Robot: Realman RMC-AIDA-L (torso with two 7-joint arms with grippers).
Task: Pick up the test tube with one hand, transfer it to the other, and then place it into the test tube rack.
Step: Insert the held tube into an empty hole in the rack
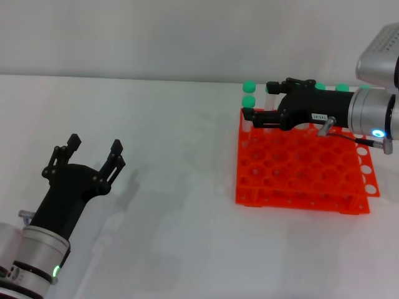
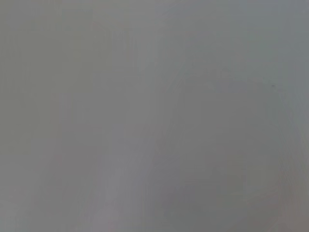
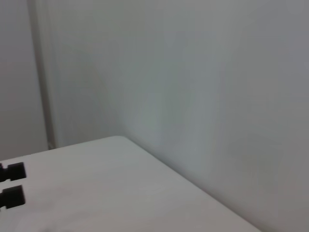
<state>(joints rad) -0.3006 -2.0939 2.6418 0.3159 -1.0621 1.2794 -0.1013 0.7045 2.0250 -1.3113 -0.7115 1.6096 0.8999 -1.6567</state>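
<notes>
Right gripper over the rack's far left corner, left gripper idle and spread

My right gripper (image 1: 249, 116) reaches over the orange rack (image 1: 299, 171) beside the green-capped tubes (image 1: 249, 100) in its back row — its fingers are open and hold none. My left gripper (image 1: 93, 149) hovers empty, fingers wide. A tube looks light, stiff, slick — I'd pinch just under the cap. White table (image 1: 156, 124), bare wall behind.

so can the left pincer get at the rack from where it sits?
Probably not without travel: the left pincer sits open, far across bare table from the rack. Nothing lies between, but the right pincer already hovers over the rack's far left corner.
</notes>
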